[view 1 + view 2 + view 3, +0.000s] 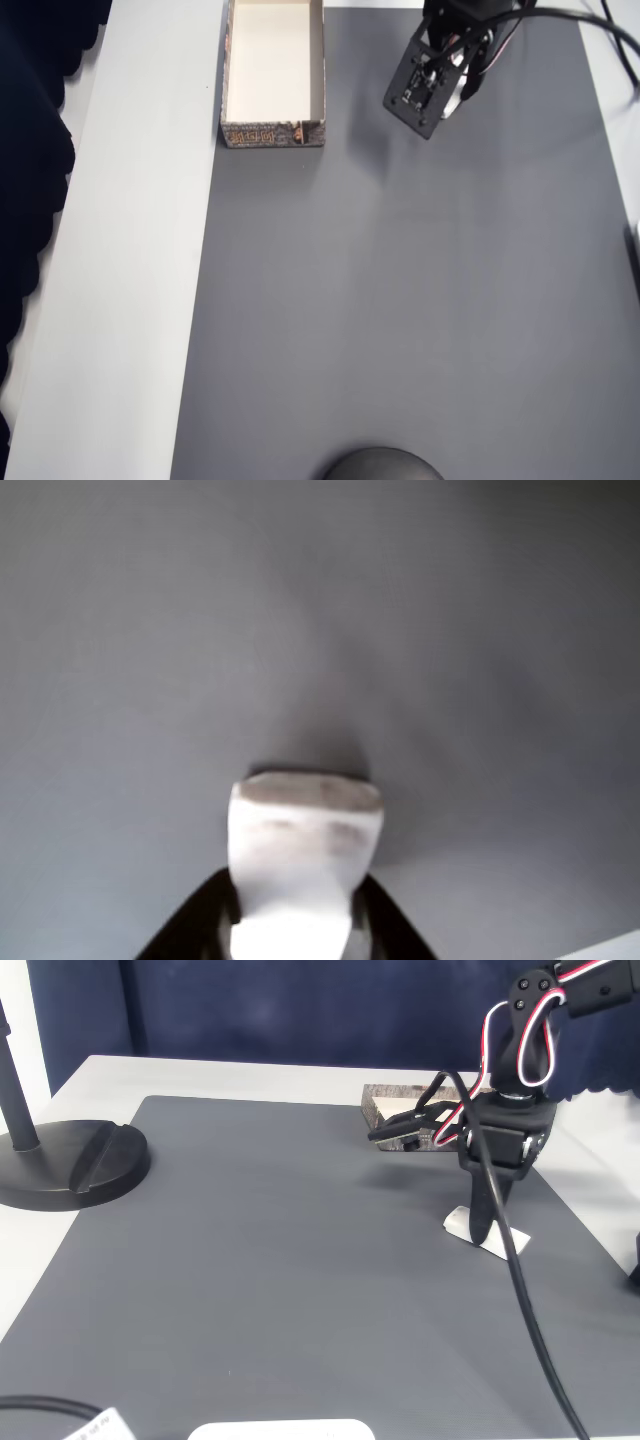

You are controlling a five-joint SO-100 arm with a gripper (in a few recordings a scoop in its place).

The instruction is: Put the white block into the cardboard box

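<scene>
Grey mat [260,1250] lying under black gripper [482,1238], claw closing around small white rectangular block [487,1233], patterned cardboard box [272,75] sitting apart.

Even, soft light in the overhead and fixed views — faint shadow beside the cardboard box [272,70] on the grey mat [420,300]. The wrist view is blurred — white block [305,855] overexposed at its lower end
</scene>
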